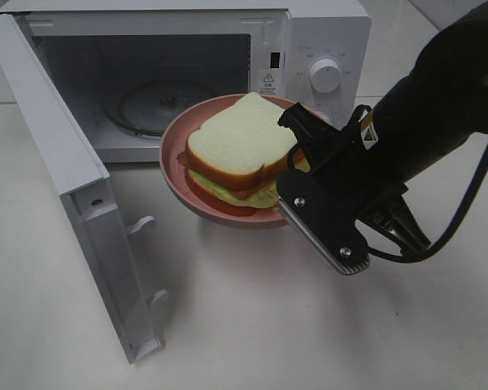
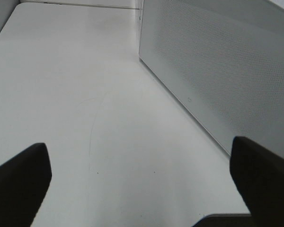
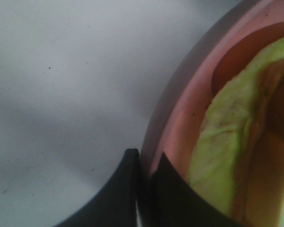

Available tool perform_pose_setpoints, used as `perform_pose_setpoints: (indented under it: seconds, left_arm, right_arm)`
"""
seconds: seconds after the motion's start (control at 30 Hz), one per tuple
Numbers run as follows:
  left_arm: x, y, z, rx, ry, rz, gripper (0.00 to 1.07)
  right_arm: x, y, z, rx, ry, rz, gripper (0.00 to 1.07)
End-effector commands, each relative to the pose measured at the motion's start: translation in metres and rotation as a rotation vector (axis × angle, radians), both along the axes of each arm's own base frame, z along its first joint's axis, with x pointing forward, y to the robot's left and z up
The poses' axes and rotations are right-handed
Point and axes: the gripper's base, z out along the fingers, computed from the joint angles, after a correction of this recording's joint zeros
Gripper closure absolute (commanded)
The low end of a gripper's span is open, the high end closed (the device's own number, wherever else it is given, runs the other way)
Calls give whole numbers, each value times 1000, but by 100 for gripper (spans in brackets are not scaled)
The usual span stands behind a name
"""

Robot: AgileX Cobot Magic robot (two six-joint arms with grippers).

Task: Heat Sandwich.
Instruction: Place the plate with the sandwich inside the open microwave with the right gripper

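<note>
Left arm: left gripper [image 2: 137, 144] is hanging well above the white table [image 2: 75, 94], its dark fingers [image 2: 19, 179] standing wide apart with nothing between them. Only the left wrist view is showing this claw; the high camera is not catching it. That same view is showing the outer face of the open microwave [image 2: 217, 71] door just beside the gripper.

Centre: the microwave door [image 1: 57, 162] is hanging fully open to the left, exposing the glass turntable [image 1: 150, 106] in the cavity.

Right arm: it is reaching in from the upper right, angling down towards the oven mouth. The right gripper [image 1: 297, 171] is pinching the right-hand rim of the pink plate [image 1: 175, 166], jaws closed onto it. The right wrist view is confirming one finger [image 3: 125, 189] under the rim and one over it.

The sandwich [image 1: 240, 138] is lying on that plate, in front of the open cavity, not inside it. The plate is tilting slightly. The bread is showing white on top with a tan crust; pale green filling and a red layer are peeking out at the lower edge.
</note>
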Motion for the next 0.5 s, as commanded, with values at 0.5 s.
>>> perform_pose_setpoints:
  seconds: [0.5]
  left_arm:
    - [-2, 0, 0, 0, -28, -6, 10]
  right_arm:
    - [10, 20, -9, 56, -55, 41, 107]
